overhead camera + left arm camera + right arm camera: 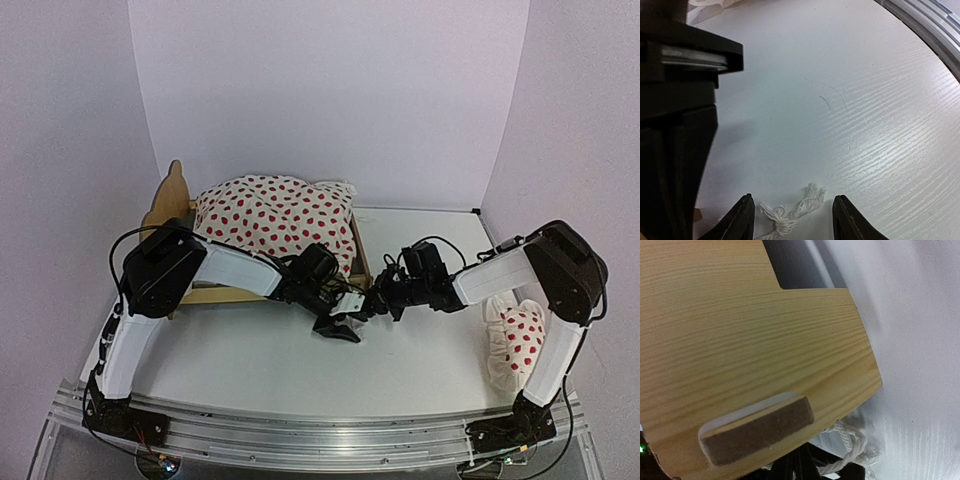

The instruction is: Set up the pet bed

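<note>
Left gripper (793, 199) gaping, right gripper (378, 300) pinching closed: you're risking the cord (782, 216) snagging, dragging the 11 o'clock pet bed (172, 200).

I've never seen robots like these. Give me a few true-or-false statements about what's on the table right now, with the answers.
1. The red-dotted duvet lies on the pet bed. True.
2. The small dotted pillow is on the bed too. False: it lies on the table, at the far right.
3. The left pincer is open. True: its fingers stand apart over the table, with a bit of white string between them.
4. The two pincers are far apart. False: the right pincer nearly meets the left one in front of the bed.
5. The table is dark wood. False: it is white.
</note>
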`<state>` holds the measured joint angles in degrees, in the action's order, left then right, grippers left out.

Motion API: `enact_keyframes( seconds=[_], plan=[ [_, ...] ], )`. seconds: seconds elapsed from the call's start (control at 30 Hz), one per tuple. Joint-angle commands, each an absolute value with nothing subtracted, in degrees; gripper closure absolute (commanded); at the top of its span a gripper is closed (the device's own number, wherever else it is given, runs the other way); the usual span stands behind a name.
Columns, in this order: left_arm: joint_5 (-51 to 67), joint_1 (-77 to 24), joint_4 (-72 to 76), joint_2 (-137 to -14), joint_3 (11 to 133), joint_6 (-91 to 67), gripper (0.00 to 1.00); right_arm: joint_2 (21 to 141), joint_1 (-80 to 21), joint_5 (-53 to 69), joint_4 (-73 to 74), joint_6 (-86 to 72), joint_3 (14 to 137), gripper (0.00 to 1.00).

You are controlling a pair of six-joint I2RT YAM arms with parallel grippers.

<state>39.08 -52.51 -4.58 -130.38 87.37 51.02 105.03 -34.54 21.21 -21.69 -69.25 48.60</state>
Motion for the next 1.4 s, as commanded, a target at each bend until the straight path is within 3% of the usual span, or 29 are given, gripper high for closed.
enact_keyframes(
  seconds=[0.0, 0.33, 0.5, 0.67, 0.7, 1.07, 1.37],
  plan=[
    [39.46, -52.38, -13.67, -132.34, 91.76, 55.41, 0.47, 107.1, -34.8, 21.84, -20.28, -69.48, 51.64, 1.0],
    [32.41, -52.3, -19.71, -135.51, 94.68, 60.02, 0.5, 108.65, -34.81, 23.33, -19.08, -69.33, 53.17, 1.0],
    [31.38, -52.32, -19.54, -136.02, 93.73, 62.59, 0.66, 107.72, -34.82, 23.12, -17.73, -68.12, 52.73, 1.0],
    [30.55, -52.38, -17.87, -135.65, 92.48, 62.76, 0.98, 105.28, -34.85, 21.63, -13.18, -64.24, 53.6, 1.0],
    [30.59, -52.39, -18.05, -135.23, 92.17, 62.16, 1.0, 104.46, -34.86, 21.13, -11.24, -62.49, 54.32, 1.0],
    [37.36, -50.02, -22.33, -121.66, 84.29, 54.86, 1.0, 96.34, -34.82, 11.21, 14.69, -39.13, 68.59, 1.0],
    [40.54, -48.03, -22.89, -116.48, 78.94, 53.8, 1.0, 98.39, -33.85, 7.41, 23.64, -28.01, 80.62, 1.0]
  ],
)
